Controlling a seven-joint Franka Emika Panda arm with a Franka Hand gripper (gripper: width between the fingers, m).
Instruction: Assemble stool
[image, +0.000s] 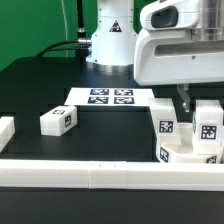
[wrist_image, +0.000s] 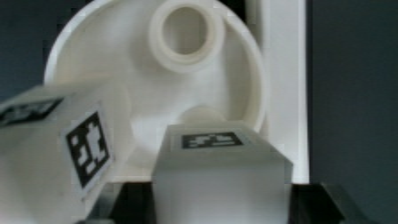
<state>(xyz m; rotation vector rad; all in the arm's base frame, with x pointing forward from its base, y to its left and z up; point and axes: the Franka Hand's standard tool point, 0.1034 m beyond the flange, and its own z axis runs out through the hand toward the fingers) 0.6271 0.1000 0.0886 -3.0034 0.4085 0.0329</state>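
The stool's seat (image: 163, 122) lies flat near the bench's front edge, toward the exterior view's right. Two legs stand upright on it, close to the rail (image: 90, 172). Another leg (image: 58, 120) lies well apart, toward the exterior view's left. The gripper (image: 186, 100) hangs over the cluster. In the wrist view one leg sits between its fingers, and they clamp it. The marker board (image: 110, 97) lies mid-bench.

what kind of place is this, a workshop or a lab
Probably a robotics lab bench: a black table fenced by white border rails, the marker board lying on it, and a loose stool leg carrying a marker tag.
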